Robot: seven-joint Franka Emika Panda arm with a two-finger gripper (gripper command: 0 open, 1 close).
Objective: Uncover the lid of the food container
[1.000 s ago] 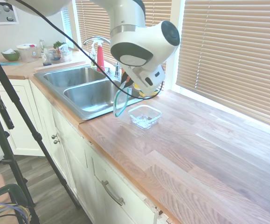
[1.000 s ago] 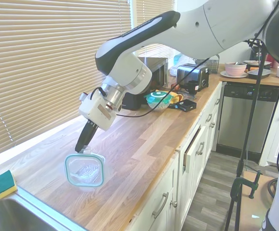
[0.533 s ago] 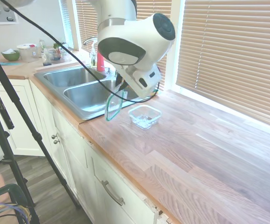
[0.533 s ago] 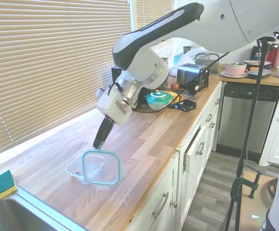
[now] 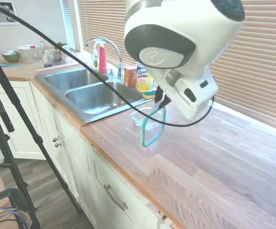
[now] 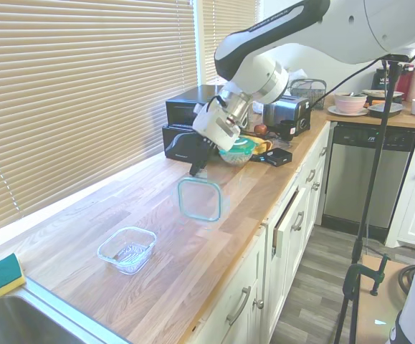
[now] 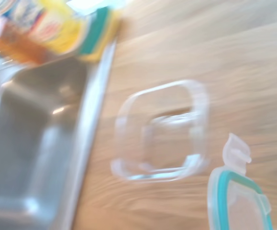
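Lid (image 6: pixel 200 199) held by one edge in tool (image 6: pixel 195 170), fingers closed on it, hung upright in air above wooden surface (image 6: pixel 193 251). Food container (image 6: pixel 127 249) left uncovered on surface, well apart from lid, nearer sponge (image 6: pixel 6 274) at sink edge. Toaster (image 6: pixel 286 115) seen farther back.

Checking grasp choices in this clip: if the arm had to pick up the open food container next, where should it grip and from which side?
Judging by its pose, grip one wall of the food container from straight above, one finger inside and one outside. It stands upright and uncovered on the counter, its rim free all round; the gripper holds the lid well away.
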